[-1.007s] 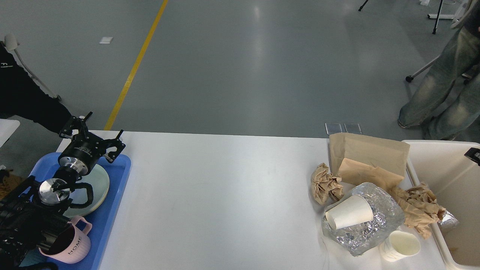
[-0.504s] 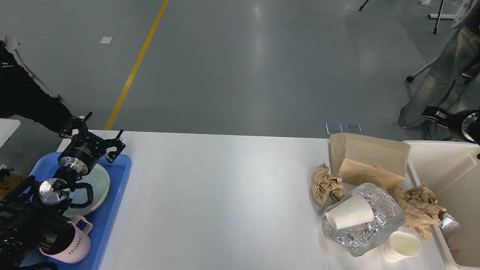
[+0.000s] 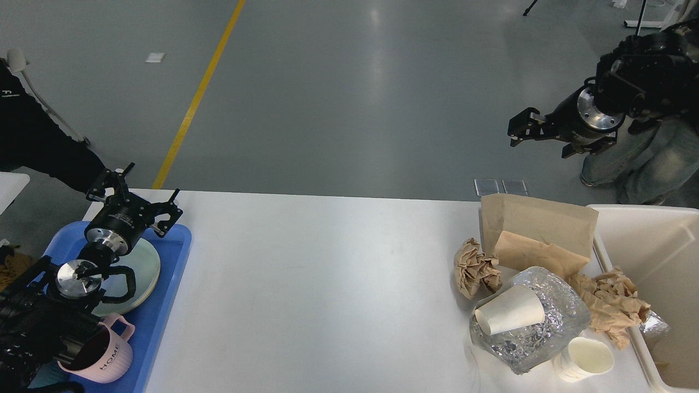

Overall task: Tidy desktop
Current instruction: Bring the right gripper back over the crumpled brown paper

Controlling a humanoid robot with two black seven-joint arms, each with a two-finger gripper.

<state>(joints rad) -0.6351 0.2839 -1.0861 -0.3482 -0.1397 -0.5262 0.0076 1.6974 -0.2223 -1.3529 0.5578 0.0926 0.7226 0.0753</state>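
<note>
The right pincer [image 3: 520,130], fingers parted and empty, has swung up high above the rubbish heaped at the counter's [image 3: 327,284] right end; the left pincer [image 3: 134,196], released, stays over the blue tray [image 3: 172,262].

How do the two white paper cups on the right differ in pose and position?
The tipped cup lies on its side on the crumpled foil, mouth toward the right. The upright cup stands on the desktop, mouth up, beside the foil. Both are white and look empty.
</note>
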